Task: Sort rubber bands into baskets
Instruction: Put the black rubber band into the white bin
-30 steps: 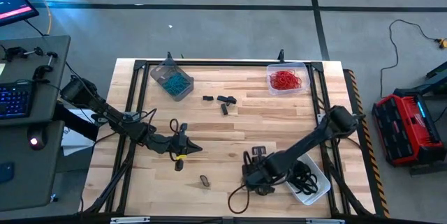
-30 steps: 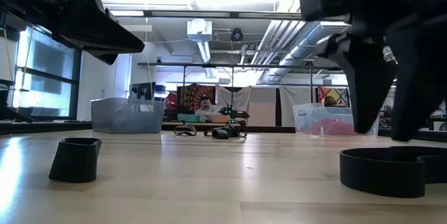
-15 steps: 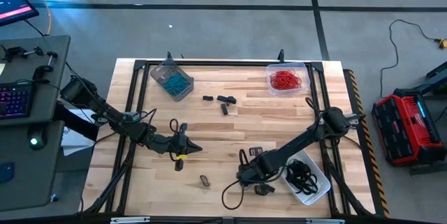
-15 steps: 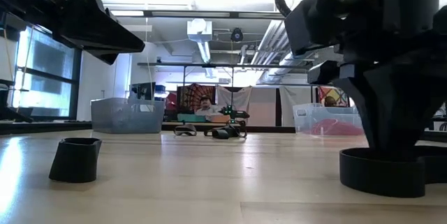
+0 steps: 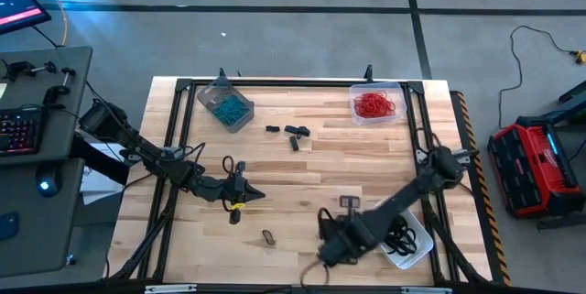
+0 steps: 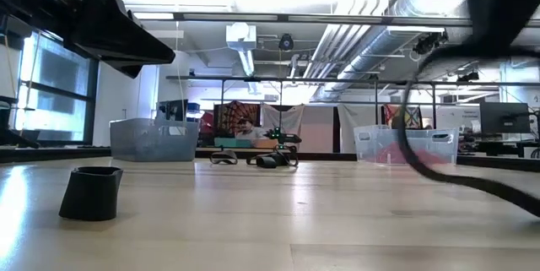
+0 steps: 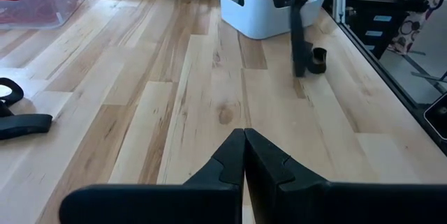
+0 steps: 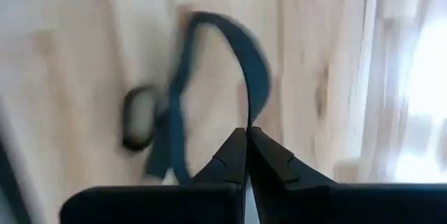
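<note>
Right hand [image 5: 337, 250] has snapped closed on a black band [image 8: 241, 63] at the near edge of the tabletop [image 5: 302, 170], beside the white basket [image 5: 409, 239]; band now lifted, dangling. Likely destination: that basket. Left hand [image 5: 249, 193] closed, idle, mid-left.

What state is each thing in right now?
Left tool: shut, empty, above the table.
Right tool: shut on a black band.
Grey basket: holds teal bands.
Clear basket: holds red bands.
White basket: holds black bands.
</note>
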Controlling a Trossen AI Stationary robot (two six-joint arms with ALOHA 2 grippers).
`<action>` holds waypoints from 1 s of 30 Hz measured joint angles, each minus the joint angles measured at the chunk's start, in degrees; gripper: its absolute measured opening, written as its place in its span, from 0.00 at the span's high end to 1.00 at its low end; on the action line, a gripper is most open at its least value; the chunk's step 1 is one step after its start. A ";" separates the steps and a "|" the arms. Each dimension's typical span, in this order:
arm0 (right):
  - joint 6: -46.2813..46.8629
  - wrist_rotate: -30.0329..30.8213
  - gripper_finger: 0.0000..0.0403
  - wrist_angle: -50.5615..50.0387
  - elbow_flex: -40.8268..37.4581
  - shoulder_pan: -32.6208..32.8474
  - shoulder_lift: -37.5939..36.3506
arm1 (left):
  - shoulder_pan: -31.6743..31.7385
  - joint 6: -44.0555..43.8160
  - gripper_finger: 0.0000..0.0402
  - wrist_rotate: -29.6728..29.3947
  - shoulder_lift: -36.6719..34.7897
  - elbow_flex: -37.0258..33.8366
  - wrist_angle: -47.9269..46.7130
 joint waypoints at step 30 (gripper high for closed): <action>42.25 -9.64 1.00 -15.73 -11.69 15.21 -10.35 | -0.01 0.00 1.00 0.09 0.00 0.02 -0.29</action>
